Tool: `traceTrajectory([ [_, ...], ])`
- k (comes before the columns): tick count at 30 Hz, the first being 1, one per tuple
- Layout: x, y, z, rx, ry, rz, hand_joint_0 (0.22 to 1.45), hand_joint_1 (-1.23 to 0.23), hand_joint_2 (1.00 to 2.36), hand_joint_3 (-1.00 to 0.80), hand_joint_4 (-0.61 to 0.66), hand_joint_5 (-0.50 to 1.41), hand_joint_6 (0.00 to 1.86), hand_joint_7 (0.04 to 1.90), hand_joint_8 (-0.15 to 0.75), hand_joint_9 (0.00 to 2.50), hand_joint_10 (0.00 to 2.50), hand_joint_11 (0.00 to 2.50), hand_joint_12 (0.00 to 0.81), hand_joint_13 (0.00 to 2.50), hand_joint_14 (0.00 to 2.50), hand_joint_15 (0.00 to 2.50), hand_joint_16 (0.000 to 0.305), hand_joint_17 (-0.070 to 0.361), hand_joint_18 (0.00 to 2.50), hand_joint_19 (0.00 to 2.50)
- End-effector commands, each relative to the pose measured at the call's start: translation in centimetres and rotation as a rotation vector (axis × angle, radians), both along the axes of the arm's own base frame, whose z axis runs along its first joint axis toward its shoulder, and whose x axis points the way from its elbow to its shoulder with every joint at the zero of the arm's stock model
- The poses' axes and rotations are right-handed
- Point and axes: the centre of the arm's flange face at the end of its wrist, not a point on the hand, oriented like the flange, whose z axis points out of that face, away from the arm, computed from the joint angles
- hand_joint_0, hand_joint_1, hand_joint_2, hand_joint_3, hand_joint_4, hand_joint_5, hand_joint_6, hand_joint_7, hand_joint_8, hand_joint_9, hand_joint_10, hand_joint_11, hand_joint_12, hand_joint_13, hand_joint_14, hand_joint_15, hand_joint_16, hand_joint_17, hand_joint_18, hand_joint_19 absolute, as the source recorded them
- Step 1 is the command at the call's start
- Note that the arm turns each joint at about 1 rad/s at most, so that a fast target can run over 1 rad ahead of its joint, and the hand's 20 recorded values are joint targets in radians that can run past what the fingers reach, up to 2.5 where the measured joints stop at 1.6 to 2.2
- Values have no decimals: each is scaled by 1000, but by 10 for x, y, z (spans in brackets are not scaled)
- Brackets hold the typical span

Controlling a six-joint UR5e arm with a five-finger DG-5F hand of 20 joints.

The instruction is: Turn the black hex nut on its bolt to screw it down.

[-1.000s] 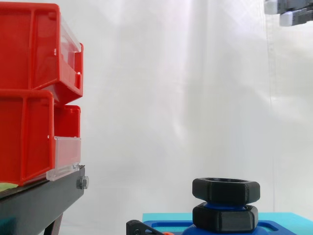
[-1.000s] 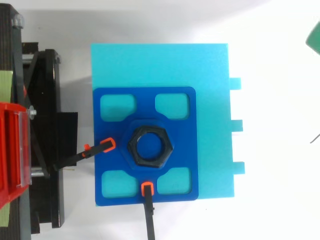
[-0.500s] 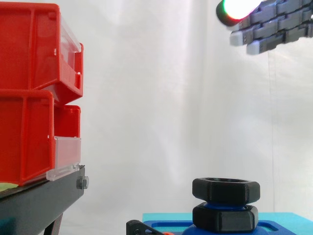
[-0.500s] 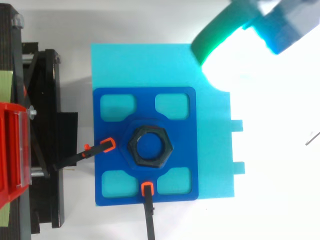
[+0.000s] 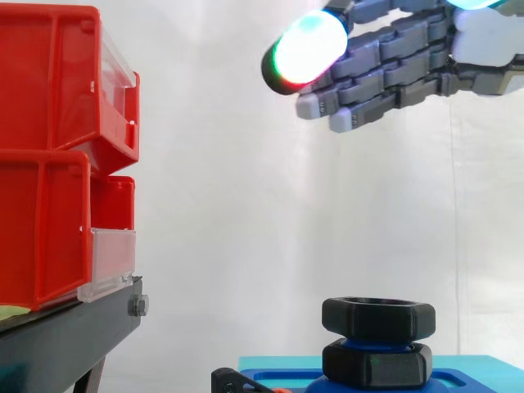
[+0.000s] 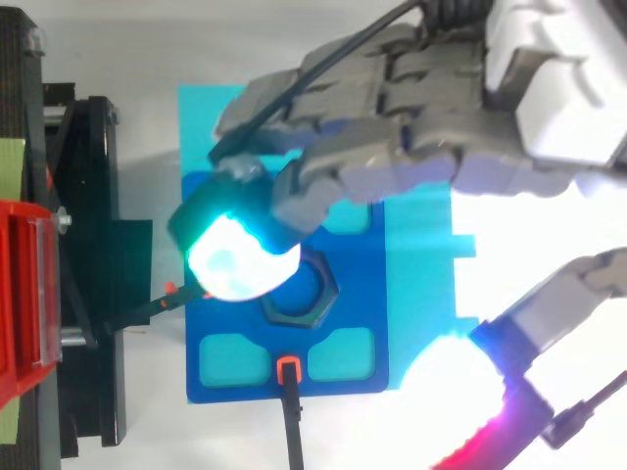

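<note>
The black hex nut (image 5: 377, 318) sits high on a blue bolt, above a second black nut (image 5: 377, 363) at the bolt's foot. The bolt stands on a dark blue fixture plate (image 6: 362, 377) lying on a cyan block (image 6: 421, 294). From above, part of the nut (image 6: 312, 305) shows under a glowing fingertip. My hand (image 5: 409, 57) hovers well above the nut, fingers stretched out leftward and spread, touching nothing. In the top view the hand (image 6: 441, 127) reaches in from the right, over the fixture, with the thumb (image 6: 558, 313) apart at the lower right.
Red bins (image 5: 49, 155) with clear fronts are stacked on a black stand (image 5: 74, 336) at the left. Two black clamps with orange tips (image 6: 289, 370) grip the fixture's left and front edges. A white curtain hangs behind.
The hand has come in from the upper right, moving left and down, and now hangs over the nut and fixture. The nuts have not moved.
</note>
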Motion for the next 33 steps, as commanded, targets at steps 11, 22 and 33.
traceTrajectory([
  [11,29,60,-36,-96,-22,65,485,-447,1000,-500,206,-187,501,672,261,352,0,0,331,336,0,0,51,115,319,211],
  [22,30,90,-50,-191,-4,125,494,-405,1000,-500,177,-163,502,686,260,366,0,0,329,332,0,0,50,113,310,219],
  [33,40,102,-84,-248,56,118,504,-381,1000,-500,145,-153,502,685,251,374,0,0,326,330,0,0,50,112,308,223],
])
